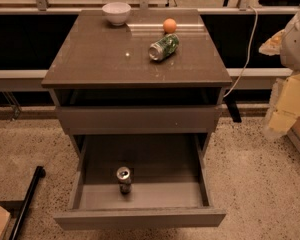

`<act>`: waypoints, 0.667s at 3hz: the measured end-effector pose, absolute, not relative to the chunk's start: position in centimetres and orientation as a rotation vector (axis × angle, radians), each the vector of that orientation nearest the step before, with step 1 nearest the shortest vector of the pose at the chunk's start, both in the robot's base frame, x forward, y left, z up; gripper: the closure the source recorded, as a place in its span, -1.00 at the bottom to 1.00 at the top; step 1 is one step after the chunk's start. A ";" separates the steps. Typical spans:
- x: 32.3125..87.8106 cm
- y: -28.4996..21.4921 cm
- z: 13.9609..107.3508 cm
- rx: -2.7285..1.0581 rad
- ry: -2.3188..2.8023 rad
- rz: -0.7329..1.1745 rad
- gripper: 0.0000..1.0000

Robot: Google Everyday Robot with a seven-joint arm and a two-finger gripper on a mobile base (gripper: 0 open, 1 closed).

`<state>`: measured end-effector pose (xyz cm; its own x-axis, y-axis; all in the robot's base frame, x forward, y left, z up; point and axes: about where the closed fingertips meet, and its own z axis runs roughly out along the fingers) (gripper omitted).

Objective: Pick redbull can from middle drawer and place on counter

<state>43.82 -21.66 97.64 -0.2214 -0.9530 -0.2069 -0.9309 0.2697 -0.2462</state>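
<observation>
High front view over counter

White bowl stands left of an orange and a toppled green can.

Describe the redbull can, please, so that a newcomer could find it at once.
With the gripper in view at the right edge, start at the drawer cabinet, then its pulled-out middle drawer. The redbull can stands upright on that drawer's floor, alone. It is slim, dark and silver-lidded, unlike the wider green can lying on the counter.
</observation>
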 end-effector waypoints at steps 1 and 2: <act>43.9 -21.6 97.5 -1.723 2.226 -0.095 -1.00; 45.0 -21.0 96.5 -1.712 2.176 -0.053 -1.00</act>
<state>45.00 -20.98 96.49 -0.1931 -0.9453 -0.2629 -0.9314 0.2609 -0.2539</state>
